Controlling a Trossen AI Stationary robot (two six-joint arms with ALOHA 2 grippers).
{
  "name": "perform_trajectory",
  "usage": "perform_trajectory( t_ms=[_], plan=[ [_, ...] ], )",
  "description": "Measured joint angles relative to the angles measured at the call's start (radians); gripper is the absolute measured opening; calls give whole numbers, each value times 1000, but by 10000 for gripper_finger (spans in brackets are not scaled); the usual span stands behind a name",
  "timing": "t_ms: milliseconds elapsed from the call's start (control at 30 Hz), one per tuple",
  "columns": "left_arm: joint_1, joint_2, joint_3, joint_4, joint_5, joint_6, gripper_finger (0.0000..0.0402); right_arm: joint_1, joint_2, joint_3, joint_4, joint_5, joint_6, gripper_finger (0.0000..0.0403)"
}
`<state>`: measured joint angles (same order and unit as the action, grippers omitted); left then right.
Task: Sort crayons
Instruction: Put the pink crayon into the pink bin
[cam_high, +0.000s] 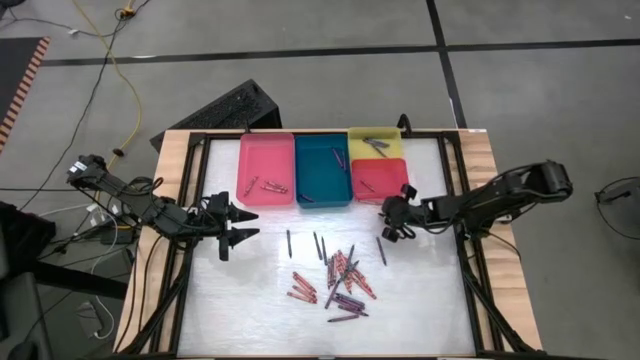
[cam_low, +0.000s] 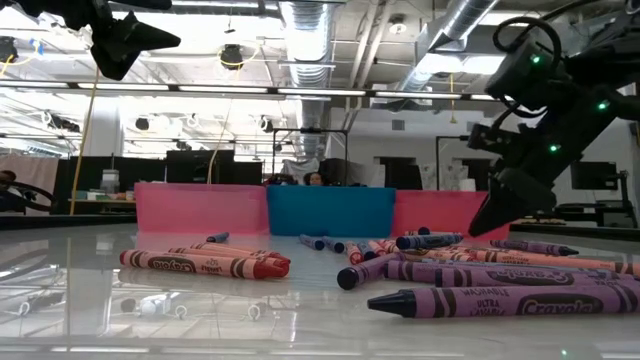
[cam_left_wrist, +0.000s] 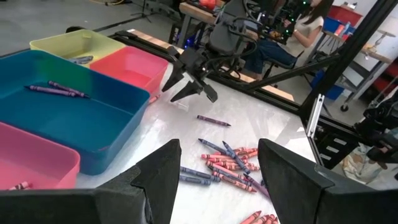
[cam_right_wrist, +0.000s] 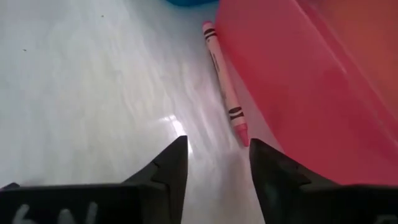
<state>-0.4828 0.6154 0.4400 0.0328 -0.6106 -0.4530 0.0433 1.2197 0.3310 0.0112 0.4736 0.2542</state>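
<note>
Several crayons (cam_high: 340, 280) in red, pink, purple and dark blue lie in a loose heap on the white table top, with single ones (cam_high: 289, 242) beside it. A few lie in the pink tray (cam_high: 262, 184), the teal tray (cam_left_wrist: 59, 91) and the yellow tray (cam_high: 377, 145). My right gripper (cam_high: 388, 222) is open and low at the near wall of the red tray (cam_high: 378, 182). A pink crayon (cam_right_wrist: 224, 84) lies on the table along that wall, its tip just ahead of the gap between the fingers (cam_right_wrist: 217, 155). My left gripper (cam_high: 246, 225) is open and empty, raised near the pink tray.
The four trays stand side by side at the table's far edge: pink (cam_high: 265, 150), teal (cam_high: 322, 150), then yellow (cam_high: 362, 135) behind red. A black frame (cam_high: 195, 210) runs round the table top. Bare table top lies on the near left (cam_high: 240, 300). A person sits beyond the table (cam_left_wrist: 298, 31).
</note>
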Motion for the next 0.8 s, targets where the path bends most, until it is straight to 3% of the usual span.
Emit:
perform_trajectory(
  t_ms=[567,800],
  plan=[
    [0,0,0,0,-4,14,204,-72,94,12,87,-6,-16,163],
    [0,0,0,-1,-4,15,204,-74,94,12,90,-108,-19,147]
  ],
)
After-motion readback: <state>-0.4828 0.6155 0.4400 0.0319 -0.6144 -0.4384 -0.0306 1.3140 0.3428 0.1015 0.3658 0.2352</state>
